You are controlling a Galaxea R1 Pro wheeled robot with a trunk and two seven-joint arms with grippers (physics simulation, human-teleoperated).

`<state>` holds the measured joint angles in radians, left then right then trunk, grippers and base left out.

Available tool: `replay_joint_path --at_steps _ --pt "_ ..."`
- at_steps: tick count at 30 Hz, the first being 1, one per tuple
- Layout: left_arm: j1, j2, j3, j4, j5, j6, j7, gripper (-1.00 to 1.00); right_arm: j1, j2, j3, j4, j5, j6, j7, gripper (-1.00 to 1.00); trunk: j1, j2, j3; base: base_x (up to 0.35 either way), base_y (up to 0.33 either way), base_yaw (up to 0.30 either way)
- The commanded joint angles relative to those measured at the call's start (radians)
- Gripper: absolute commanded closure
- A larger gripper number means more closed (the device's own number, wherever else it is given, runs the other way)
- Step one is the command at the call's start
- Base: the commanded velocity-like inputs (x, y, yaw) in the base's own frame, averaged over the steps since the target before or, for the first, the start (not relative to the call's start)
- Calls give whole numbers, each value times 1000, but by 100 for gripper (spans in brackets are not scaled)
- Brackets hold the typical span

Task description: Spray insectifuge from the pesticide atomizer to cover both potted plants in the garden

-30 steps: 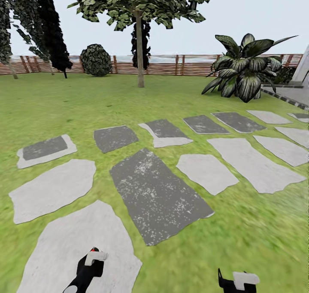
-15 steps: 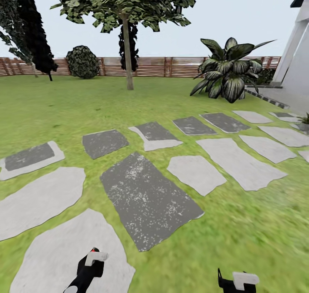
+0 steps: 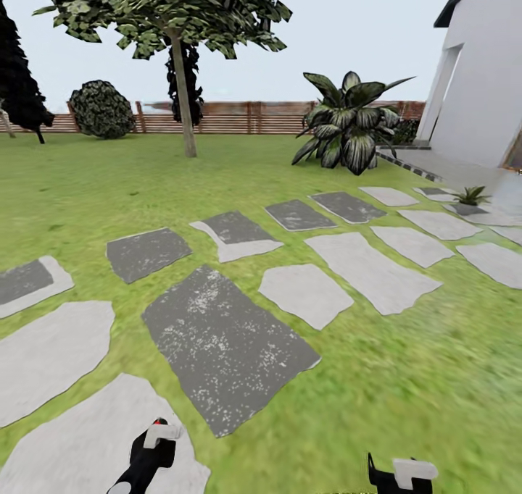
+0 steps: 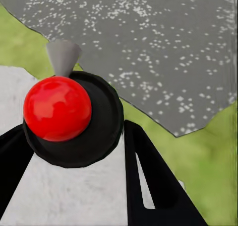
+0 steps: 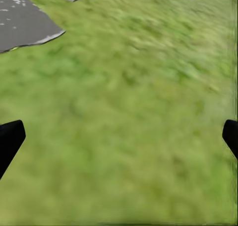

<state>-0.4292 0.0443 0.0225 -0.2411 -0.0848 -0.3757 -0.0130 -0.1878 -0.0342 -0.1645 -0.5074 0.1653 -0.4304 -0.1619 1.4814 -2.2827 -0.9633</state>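
**A:** Where is the potted plant?

**B:** One potted plant sits far beyond the big dark stone and off to its right, on pale paving beside the white house wall

**A:** And the tools?

**B:** The left tool hangs on the near side of the dark stone, over a pale stone. A black round piece with a red ball sits between its fingers, but I cannot tell if they are clenched on it. The right tool is near and right of the dark stone, over grass. It is released, its fingers spread wide with nothing between them

**A:** What stands further off?

**B:** Beyond the dark stone there is a tree, a striped bush and a wooden fence
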Motion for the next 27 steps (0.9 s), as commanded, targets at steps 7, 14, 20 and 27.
replay_joint_path --at_steps 7,14,20,27 --pt "0 0 2 0 -9 -3 -1 100 -1 0 -3 1 11 -2 -4 -100 0 0 7 0 0 -250" --pt "0 0 2 1 -10 -4 -1 100 -1 0 -3 2 11 -2 -4 -100 0 0 15 0 0 -245" --pt "0 0 1 2 -10 -6 -1 100 -1 0 -3 2 11 -2 -4 -100 0 0 20 189 0 -260" --pt "0 3 0 3 -9 -5 -1 100 -1 0 -3 1 11 -2 -5 -100 0 0 20 325 0 -294"
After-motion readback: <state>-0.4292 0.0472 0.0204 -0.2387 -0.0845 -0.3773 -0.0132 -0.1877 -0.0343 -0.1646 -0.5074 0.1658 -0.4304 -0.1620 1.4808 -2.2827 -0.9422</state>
